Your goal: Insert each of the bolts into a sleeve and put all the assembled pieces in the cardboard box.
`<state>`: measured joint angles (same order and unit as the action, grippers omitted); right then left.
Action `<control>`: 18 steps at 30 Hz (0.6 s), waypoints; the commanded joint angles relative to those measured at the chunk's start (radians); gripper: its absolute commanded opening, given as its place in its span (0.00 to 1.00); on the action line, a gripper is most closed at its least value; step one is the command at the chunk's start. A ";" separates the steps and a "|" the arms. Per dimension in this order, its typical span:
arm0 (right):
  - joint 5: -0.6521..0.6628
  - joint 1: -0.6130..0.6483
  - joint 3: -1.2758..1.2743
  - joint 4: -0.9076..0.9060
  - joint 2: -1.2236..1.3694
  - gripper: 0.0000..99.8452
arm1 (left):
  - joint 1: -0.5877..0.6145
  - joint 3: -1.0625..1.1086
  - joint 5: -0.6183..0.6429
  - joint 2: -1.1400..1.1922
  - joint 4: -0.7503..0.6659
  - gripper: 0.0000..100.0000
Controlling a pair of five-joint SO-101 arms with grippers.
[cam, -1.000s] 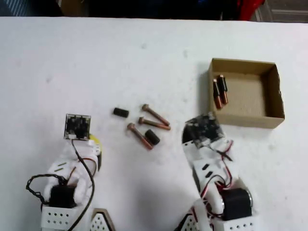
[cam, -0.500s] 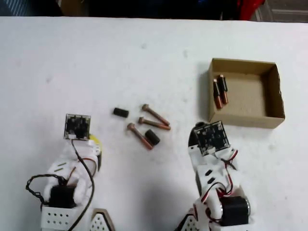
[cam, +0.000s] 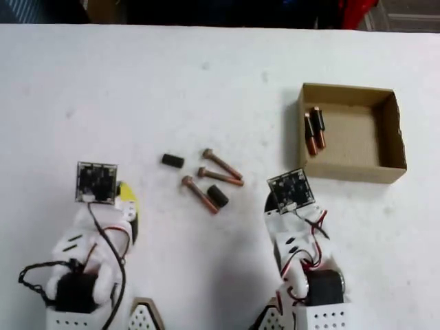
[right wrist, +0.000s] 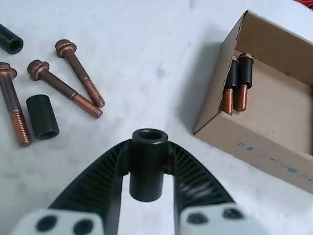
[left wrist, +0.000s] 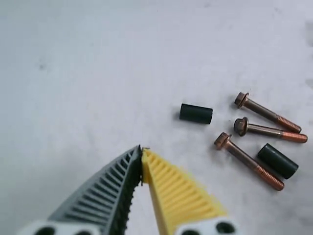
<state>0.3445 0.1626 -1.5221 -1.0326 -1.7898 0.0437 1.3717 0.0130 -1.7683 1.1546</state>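
Observation:
Three copper bolts (cam: 221, 164) (cam: 220, 176) (cam: 199, 194) lie loose mid-table with two black sleeves (cam: 172, 161) (cam: 218, 196) among them. Those bolts (left wrist: 266, 112) and both sleeves (left wrist: 195, 113) appear in the left wrist view, ahead of my left gripper (left wrist: 141, 148), which is shut with nothing in it. My right gripper (right wrist: 146, 171) is shut on a third black sleeve (right wrist: 146, 161), held upright above the table near the cardboard box (right wrist: 274, 142). The box (cam: 395, 130) holds two assembled bolt-and-sleeve pieces (cam: 314, 130) (right wrist: 235, 83) against its left wall.
The white table (cam: 206, 89) stretches far behind the parts. The left arm (cam: 96, 227) and the right arm (cam: 295, 234) stand near the front edge, either side of the loose parts. Dark objects line the far edge.
The right arm has moved a little to the left and turned slightly left. The left arm has shifted a little to the left and lower in the picture.

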 commanded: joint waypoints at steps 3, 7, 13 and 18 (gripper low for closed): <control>-0.009 -0.002 -0.040 0.081 -0.002 0.02 | 0.001 -0.222 0.000 0.240 0.009 0.02; -0.009 -0.007 -0.074 0.125 -0.002 0.02 | -0.038 -0.333 0.000 0.441 0.009 0.02; -0.009 -0.005 -0.086 0.131 -0.002 0.02 | -0.127 -0.436 0.112 0.664 -0.021 0.02; -0.009 -0.005 -0.087 0.131 -0.002 0.02 | -0.191 -0.488 0.196 0.809 -0.058 0.02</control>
<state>0.3445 0.1626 -1.6157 -0.9283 -1.7883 -0.1066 0.9574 0.1588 -1.0380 1.1316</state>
